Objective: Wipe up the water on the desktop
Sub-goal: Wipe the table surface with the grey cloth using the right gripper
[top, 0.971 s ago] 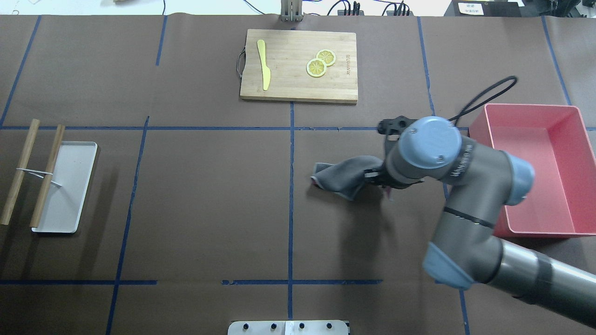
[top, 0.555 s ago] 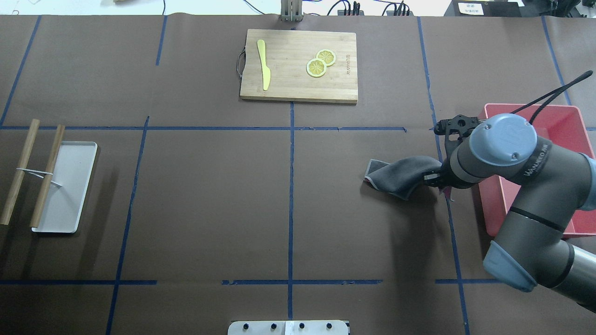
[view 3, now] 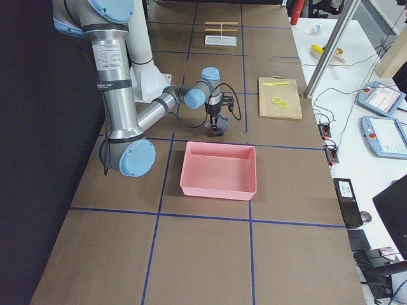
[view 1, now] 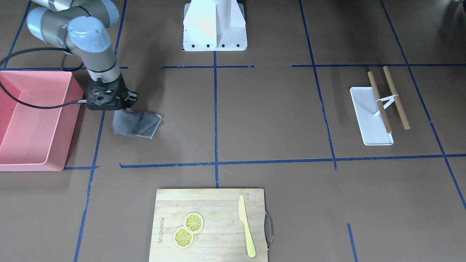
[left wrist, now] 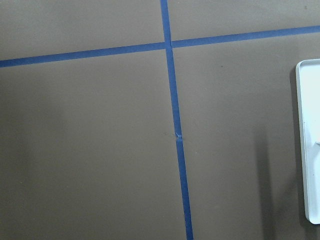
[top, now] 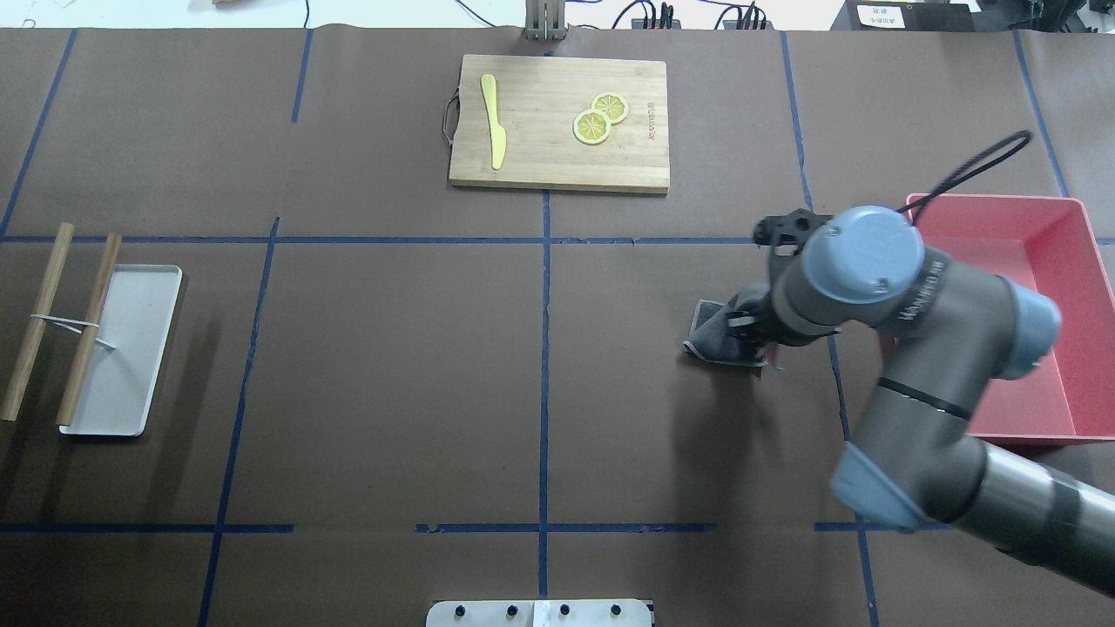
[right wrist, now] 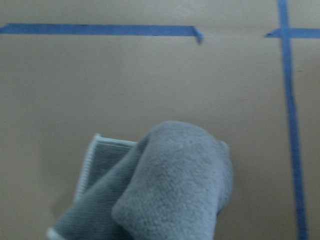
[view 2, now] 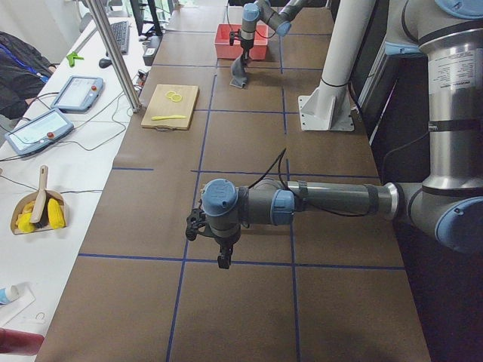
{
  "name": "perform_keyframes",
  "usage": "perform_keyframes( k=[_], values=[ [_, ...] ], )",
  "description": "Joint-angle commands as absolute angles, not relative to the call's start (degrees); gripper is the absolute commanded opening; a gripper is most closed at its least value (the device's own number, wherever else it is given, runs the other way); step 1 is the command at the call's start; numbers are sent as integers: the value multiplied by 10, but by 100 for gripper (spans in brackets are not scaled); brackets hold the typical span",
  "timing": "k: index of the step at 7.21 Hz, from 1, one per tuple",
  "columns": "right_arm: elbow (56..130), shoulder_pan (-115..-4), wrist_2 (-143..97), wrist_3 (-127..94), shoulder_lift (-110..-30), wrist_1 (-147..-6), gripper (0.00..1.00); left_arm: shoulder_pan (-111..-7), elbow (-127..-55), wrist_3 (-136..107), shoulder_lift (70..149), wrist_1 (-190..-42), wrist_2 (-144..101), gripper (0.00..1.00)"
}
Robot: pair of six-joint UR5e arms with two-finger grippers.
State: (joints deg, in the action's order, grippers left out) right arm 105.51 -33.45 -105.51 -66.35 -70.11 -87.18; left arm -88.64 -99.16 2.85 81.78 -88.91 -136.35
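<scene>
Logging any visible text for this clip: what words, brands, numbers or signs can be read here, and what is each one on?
No text reads clearly.
Cutting board: a line of engraved lettering near one short edge, too small to read.
Right arm, holding the grey cloth: white lettering on its shell, blurred.
White label beyond the table's far edge: print too small.

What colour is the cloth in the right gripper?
The fleecy cloth is grey with pale edging; best in right wrist-mounted view.

White side bench [view 3: 359,70] along one edge — teach pendants [view 3: 381,96] and a metal post [view 3: 327,54] on it.
</scene>
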Motion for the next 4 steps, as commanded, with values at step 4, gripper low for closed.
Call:
perform_keyframes(
  k=[4],
  values=[
    [985, -314, -1056, -765, -559, -873, 0, -886, -992, -21, 814, -890, -1361, 100]
  ],
)
